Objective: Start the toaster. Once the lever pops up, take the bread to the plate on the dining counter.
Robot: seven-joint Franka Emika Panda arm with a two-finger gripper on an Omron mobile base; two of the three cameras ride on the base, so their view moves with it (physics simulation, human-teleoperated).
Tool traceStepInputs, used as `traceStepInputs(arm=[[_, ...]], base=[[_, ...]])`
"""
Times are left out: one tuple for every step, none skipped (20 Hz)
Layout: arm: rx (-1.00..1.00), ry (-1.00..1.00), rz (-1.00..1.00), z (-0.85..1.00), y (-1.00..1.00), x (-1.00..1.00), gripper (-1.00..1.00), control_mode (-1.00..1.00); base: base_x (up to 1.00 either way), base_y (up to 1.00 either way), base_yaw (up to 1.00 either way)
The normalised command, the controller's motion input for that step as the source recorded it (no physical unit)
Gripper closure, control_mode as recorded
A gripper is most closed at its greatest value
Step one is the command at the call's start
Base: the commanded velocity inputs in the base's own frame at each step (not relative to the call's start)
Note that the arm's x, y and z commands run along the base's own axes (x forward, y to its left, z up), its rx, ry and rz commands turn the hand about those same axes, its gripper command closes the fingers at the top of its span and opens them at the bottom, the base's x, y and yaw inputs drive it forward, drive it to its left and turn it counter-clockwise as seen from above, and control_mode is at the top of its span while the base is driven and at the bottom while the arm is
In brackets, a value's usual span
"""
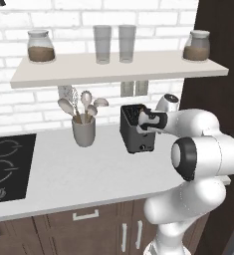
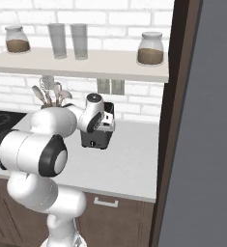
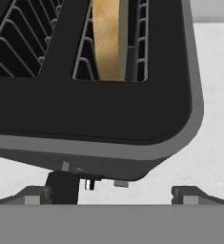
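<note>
While pincer (image 3: 111, 194) hangs spread over toaster (image 3: 108, 109), black, wire-lined slots; bread (image 3: 106, 38), golden-tan, upright in slot.

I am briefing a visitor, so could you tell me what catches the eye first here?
The white robot arm's open claw hovers over the small black boxy toaster on the white worktop. A tan bread slice stands in one toaster slot. Above, a shelf holds jars and glasses.

White brick wall (image 1: 19, 107) across the upper frame. Pale shelf (image 1: 118, 69) at upper centre, with two jars and two glasses. White worktop (image 1: 63, 172) at centre. Black cooktop (image 1: 6, 167) at left edge. Dark wood cabinets (image 1: 88, 231) along the bottom.
</note>
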Motion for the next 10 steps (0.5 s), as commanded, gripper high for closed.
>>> traceStepInputs(arm=[[0.0,0.0,0.0,-0.16,0.0,0.0,-1.0,-1.0],[0.0,0.0,0.0,-0.16,0.0,0.0,-1.0,-1.0],[0.0,0.0,0.0,-0.16,0.0,0.0,-1.0,-1.0],[0.0,0.0,0.0,-0.14,0.0,0.0,-1.0,-1.0],[0.0,0.0,0.0,-0.14,0.0,0.0,-1.0,-1.0],[0.0,0.0,0.0,-0.15,0.0,0.0,-1.0,-1.0],[0.0,0.0,0.0,-0.16,0.0,0.0,-1.0,-1.0],[0.0,0.0,0.0,-0.16,0.0,0.0,-1.0,-1.0],[0.0,0.0,0.0,-0.16,0.0,0.0,-1.0,-1.0],[0.0,0.0,0.0,-0.17,0.0,0.0,-1.0,-1.0]], base=[[0.0,0.0,0.0],[0.0,0.0,0.0],[0.0,0.0,0.0],[0.0,0.0,0.0],[0.0,0.0,0.0],[0.0,0.0,0.0],[0.0,0.0,0.0],[0.0,0.0,0.0],[0.0,0.0,0.0],[0.0,0.0,0.0]])
